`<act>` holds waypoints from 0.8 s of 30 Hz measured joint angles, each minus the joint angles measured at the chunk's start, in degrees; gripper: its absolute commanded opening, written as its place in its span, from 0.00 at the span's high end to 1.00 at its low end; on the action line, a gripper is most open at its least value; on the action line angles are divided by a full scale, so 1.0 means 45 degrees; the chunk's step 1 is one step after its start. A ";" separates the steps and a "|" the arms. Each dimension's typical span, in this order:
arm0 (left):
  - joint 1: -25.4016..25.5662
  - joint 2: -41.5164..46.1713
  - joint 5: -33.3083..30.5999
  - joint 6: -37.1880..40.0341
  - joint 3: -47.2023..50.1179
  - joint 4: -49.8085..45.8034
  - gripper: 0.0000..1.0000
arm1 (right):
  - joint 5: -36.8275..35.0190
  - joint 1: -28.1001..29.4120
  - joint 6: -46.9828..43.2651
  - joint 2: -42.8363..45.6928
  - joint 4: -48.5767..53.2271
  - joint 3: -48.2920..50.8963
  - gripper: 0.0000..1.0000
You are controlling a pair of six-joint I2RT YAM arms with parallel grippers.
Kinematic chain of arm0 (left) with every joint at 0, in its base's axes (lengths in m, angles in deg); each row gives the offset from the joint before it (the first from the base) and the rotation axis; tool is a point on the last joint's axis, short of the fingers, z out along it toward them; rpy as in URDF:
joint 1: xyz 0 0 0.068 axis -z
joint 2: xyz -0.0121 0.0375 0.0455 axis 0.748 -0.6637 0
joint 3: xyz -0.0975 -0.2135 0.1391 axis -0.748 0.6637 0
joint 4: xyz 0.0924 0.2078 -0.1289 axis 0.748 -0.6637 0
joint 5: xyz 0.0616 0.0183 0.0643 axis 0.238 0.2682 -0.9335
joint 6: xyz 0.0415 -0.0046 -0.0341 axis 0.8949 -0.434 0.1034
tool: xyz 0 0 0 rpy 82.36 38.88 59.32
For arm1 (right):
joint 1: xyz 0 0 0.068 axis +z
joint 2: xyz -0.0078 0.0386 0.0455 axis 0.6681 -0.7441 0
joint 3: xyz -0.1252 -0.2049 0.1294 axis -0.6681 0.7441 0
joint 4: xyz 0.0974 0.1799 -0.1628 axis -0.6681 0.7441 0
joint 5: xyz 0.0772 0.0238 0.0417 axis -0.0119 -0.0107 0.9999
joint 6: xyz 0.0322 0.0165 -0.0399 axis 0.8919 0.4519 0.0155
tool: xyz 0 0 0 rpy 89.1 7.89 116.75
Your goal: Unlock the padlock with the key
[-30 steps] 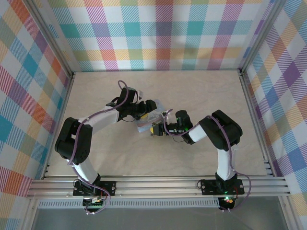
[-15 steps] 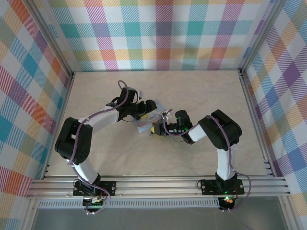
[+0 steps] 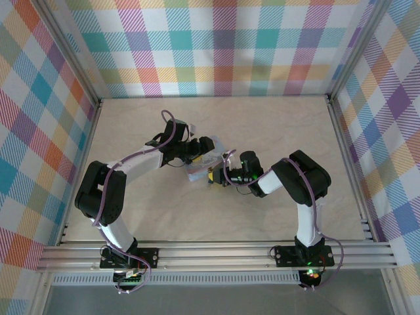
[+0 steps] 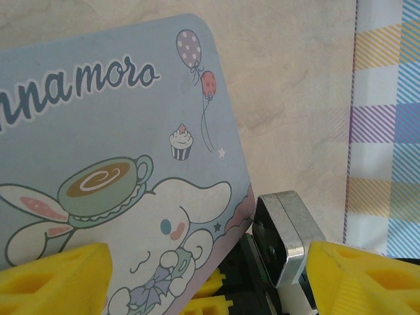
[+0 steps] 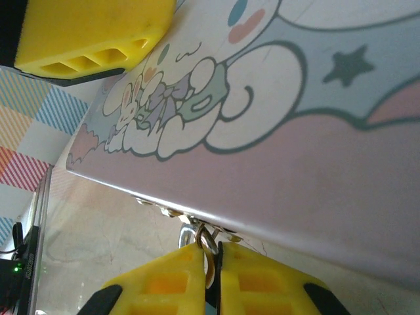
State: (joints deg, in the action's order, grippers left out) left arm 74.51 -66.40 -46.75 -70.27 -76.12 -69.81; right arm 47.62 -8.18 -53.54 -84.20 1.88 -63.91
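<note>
Tin [image 4: 131, 118] is pastel blue; lid script reads "nnamoro", cut off at the frame edge. Lid prints: white long-eared dog, coffee cup, cupcake, two balloons, small star. From the top camera the tin [image 3: 199, 172] sits mid table [image 3: 275, 131], both arms meeting at it, left gripper [image 3: 201, 157] on its far side, right gripper [image 3: 213, 177] on its right side. Left gripper [image 4: 207, 252] has fingers spread wide with the tin's end between them, and one yellow finger [image 5: 85, 33] lies against the lid; cannot tell if it actually clamps. Right gripper [image 5: 210, 248] is at the tin's rim, fingers nearly together, pinching a thin metal key [image 5: 209, 268]. Padlock [image 5: 192, 231] hangs off the tin's rim right at those fingertips; just a sliver of silvery metal shows, body hidden.
</note>
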 measured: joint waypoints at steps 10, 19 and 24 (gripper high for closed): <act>0.0034 0.0024 -0.0039 0.0000 0.0024 -0.0005 0.22 | -0.0141 -0.0019 0.0447 0.0204 -0.0248 0.0393 0.93; 0.0107 0.0301 -0.0039 0.0005 0.0393 0.0126 0.22 | -0.0131 -0.0155 0.0933 0.0427 -0.0442 0.0763 0.94; 0.0126 0.0505 -0.0039 0.0005 0.0675 0.0325 0.22 | -0.0340 -0.0155 0.1326 0.0607 -0.0267 0.0835 0.95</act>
State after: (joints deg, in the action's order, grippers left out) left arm 75.08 -64.13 -46.93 -70.25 -73.08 -68.34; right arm 46.09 -8.88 -47.57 -81.47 0.68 -60.15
